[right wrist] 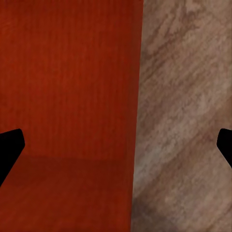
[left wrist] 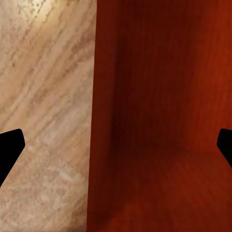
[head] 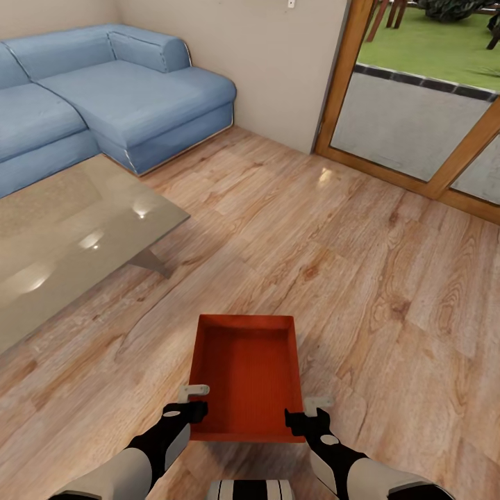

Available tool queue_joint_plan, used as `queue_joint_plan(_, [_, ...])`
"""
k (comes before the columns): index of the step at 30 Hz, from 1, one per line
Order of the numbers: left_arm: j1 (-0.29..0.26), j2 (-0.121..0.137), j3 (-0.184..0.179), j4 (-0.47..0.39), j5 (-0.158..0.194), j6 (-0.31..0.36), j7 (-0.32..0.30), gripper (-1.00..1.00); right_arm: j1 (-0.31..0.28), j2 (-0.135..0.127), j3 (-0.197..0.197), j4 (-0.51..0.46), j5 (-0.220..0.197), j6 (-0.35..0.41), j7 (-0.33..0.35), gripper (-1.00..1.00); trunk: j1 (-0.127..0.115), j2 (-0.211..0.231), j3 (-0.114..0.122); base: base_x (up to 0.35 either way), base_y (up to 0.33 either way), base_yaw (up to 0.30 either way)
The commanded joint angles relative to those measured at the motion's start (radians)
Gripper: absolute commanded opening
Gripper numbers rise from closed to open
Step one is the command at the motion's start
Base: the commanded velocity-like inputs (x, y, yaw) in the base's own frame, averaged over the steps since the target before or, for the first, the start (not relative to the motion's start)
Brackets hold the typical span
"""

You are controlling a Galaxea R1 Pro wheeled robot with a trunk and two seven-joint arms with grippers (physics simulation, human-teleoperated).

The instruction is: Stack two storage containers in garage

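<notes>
Straddling the bin's (head: 248,378) near corners: left end effector (head: 193,403) over the left wall, right end effector (head: 309,410) over the right, both spread apart. Bin sits on wood floor (head: 361,278). Glass coffee table (head: 62,229) edge lies left; open planks run to the doors (head: 444,125).

Light wood-plank floor (head: 361,278): sofa (head: 104,97), glass coffee table (head: 62,229) standing on it.

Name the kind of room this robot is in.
Most likely a living room: a blue sectional sofa, a glass-topped coffee table, light wood-plank flooring, and wood-framed glass doors opening onto grass.
</notes>
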Motion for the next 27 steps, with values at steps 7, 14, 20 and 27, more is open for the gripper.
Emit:
queue_joint_plan(7, [0.0,0.0,-0.008,-0.003,0.01,0.006,0.006,1.0,-0.001,0.0,0.008,0.001,-0.007,-0.004,-0.004,1.0,0.0,0.0,0.0,0.02,0.034,0.0])
queue_joint_plan(14, [0.0,0.0,-0.008,-0.005,0.01,0.006,0.006,1.0,-0.001,-0.001,0.008,0.0,-0.007,-0.004,-0.004,1.0,0.0,0.0,0.0,0.023,0.044,0.0])
queue_joint_plan(20, [0.0,0.0,-0.008,-0.005,0.01,0.006,0.006,1.0,-0.001,-0.001,0.008,0.0,-0.007,-0.004,-0.004,1.0,0.0,0.0,0.0,0.001,0.027,0.0])
queue_joint_plan(27, [0.0,0.0,-0.008,-0.005,0.01,0.006,0.006,1.0,-0.001,-0.001,0.008,0.0,-0.009,-0.006,-0.004,1.0,0.0,0.0,0.0,0.0,0.054,0.0])
